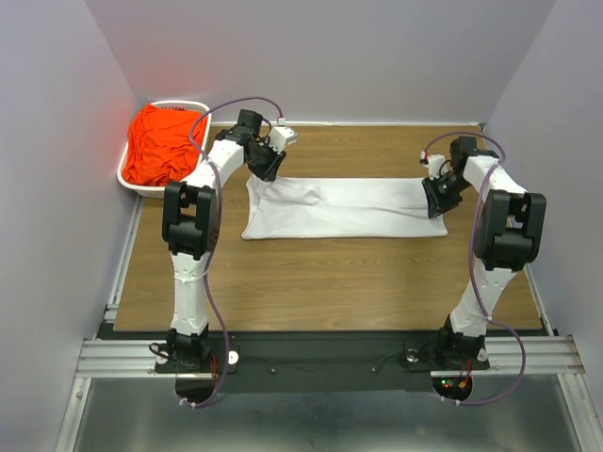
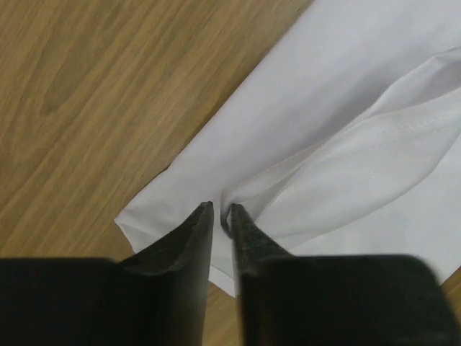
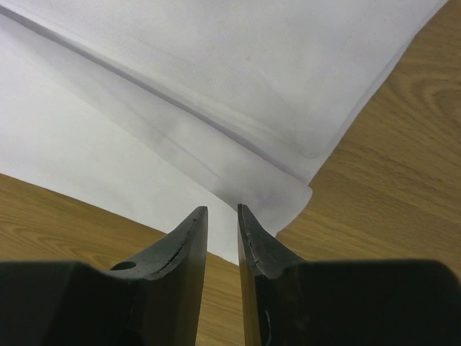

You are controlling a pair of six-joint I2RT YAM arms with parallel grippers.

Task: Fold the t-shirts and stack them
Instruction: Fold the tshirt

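So the white shirt (image 1: pixel 344 209) is lying across the middle of the table (image 1: pixel 311 282) as one long flat strip, left to right, and I've got a pincer at each end of it. My left pincer (image 2: pixel 222 210) is down on the far-left corner with the jaws nearly together. The creases run right into the tips, so I'd call that letting go of a fold of cloth. My right pincer (image 3: pixel 221 210) is at the right end, just over the corner. There's a narrow gap between the jaws and I honestly can't tell whether any cloth is in it. The orange shirt (image 1: pixel 160 146) is bunched up in the basket (image 1: pixel 125 177) at the far-left corner, well apart from all this. As for handling, this is thin, floppy, light cloth that's layered where it's doubled over. It'll sag and slide rather than hold a shape, and it's easy to pinch only the top layer. I reckon the corners and the folded edge are the places to grab, with all the layers caught at once and both ends moved together so the strip doesn't twist. The table is smooth wood grain, so I expect the cloth to drag across it easily. Plain pale walls (image 1: pixel 57 113) box in three sides, and the right one sits close to my right arm.
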